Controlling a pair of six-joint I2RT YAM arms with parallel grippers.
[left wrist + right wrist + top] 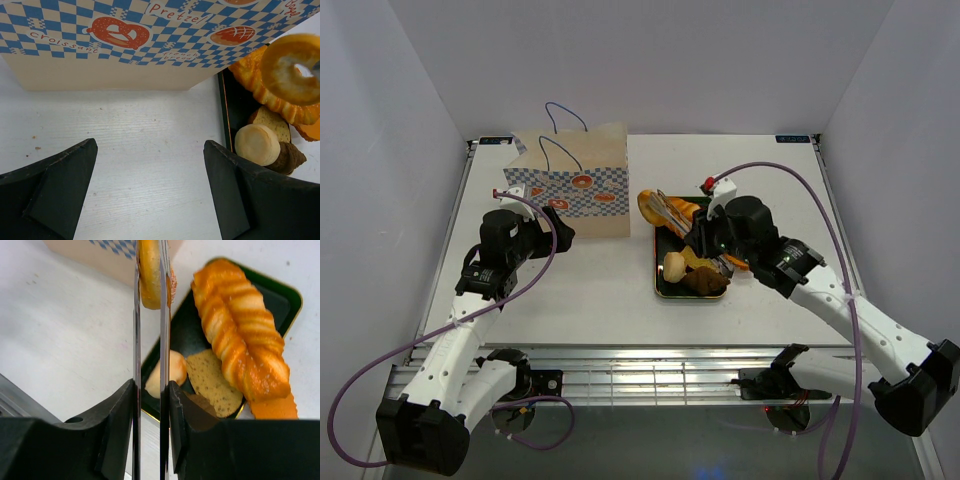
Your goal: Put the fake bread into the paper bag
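Observation:
The paper bag (582, 185) stands upright at the back left; its checkered band fills the top of the left wrist view (125, 30). My right gripper (705, 238) (150, 390) is shut on the metal tongs (136, 315). The tongs pinch a golden ring-shaped bread (149, 275) (292, 67) above the tray's left end, near the bag's corner. On the dark green tray (660, 272) lie a long orange twisted bread (240, 330), a round roll (257, 144), a bread slice (212, 382) and a brown piece (290, 157). My left gripper (560, 232) (150, 150) is open and empty, in front of the bag.
White walls enclose the table on three sides. The bag's blue cord handles (565, 115) stick up above its open top. The tray's left edge (223, 115) lies well to the right of my left gripper's right finger (235, 190).

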